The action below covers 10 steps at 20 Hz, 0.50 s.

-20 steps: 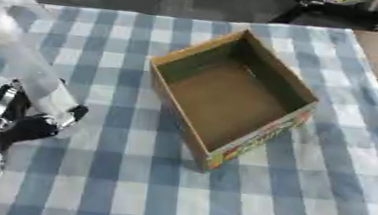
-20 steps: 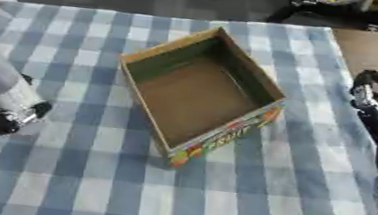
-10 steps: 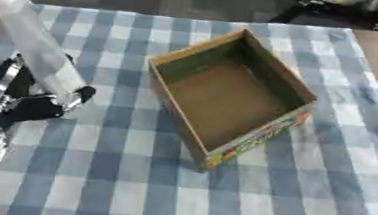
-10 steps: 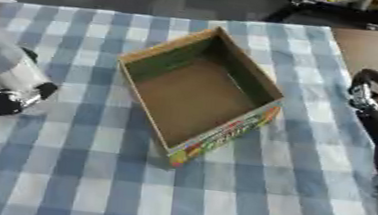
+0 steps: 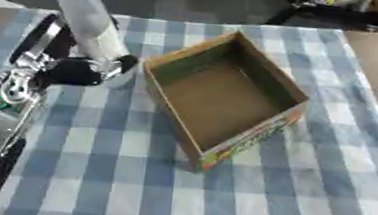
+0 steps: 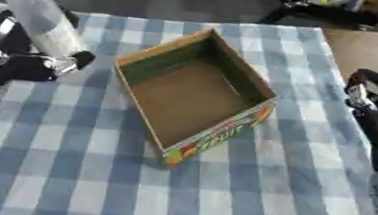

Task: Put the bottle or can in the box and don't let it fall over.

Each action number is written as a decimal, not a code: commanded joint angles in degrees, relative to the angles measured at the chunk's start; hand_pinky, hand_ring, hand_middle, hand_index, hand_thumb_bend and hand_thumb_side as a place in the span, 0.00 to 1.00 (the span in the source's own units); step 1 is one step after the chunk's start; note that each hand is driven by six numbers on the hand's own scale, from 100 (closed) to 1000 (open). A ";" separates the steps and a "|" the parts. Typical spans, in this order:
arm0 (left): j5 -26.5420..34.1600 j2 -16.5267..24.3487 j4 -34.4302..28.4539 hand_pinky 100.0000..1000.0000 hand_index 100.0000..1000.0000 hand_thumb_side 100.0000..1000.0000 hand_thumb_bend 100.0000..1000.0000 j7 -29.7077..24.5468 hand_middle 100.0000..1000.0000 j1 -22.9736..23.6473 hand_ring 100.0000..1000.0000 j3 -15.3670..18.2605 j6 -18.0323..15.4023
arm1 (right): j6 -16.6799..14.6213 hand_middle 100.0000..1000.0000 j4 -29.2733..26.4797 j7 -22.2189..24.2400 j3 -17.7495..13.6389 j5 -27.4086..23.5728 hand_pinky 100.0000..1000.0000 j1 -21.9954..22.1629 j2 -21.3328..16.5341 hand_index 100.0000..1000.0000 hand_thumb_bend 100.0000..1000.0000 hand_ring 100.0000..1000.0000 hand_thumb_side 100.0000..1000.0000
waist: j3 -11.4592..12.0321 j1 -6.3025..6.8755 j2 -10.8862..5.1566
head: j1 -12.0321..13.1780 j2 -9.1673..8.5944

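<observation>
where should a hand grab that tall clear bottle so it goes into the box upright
Low on its body, as the left hand has it now, coming from the bottle's left. The clear bottle is tall, narrow and leaning, so a grip near the base should steady it while the bottom goes down into the open cardboard box beside it. The right hand sits idle at the right edge.

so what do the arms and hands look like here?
Left hand is black; its forearm is silver and black metal with a small green marking. Right hand is black with silver joints, on a silver and black forearm. No loose cables or sleeves visible.
</observation>
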 commanded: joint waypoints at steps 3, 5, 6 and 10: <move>-1.23 -0.95 1.32 0.85 0.31 0.00 0.45 -0.86 0.63 -5.37 0.52 -1.53 -0.41 | -0.12 0.89 -1.14 0.50 0.14 -0.27 0.74 -1.11 -0.49 0.77 0.07 0.74 0.47 | -0.69 -0.01 -1.09 | -0.13 -0.40; -1.88 -1.73 2.43 0.85 0.31 0.00 0.45 -1.21 0.63 -7.35 0.52 -2.16 -0.54 | -0.12 0.89 -1.20 0.58 0.25 -0.32 0.74 -1.30 -0.39 0.77 0.07 0.74 0.47 | -1.11 -0.01 -0.90 | 0.15 -0.66; -2.22 -2.11 3.11 0.85 0.31 0.00 0.45 -1.31 0.63 -8.15 0.52 -2.39 -0.61 | -0.12 0.89 -1.24 0.63 0.30 -0.34 0.74 -1.42 -0.34 0.77 0.07 0.74 0.47 | -1.31 -0.02 -0.80 | 0.32 -0.78; -4.25 -4.41 5.85 0.85 0.31 0.00 0.44 -1.48 0.63 -11.00 0.52 -3.43 -1.35 | -0.13 0.89 -1.43 0.85 0.54 -0.43 0.74 -2.07 -0.09 0.77 0.07 0.74 0.47 | -2.27 -0.13 -0.16 | 1.24 -1.47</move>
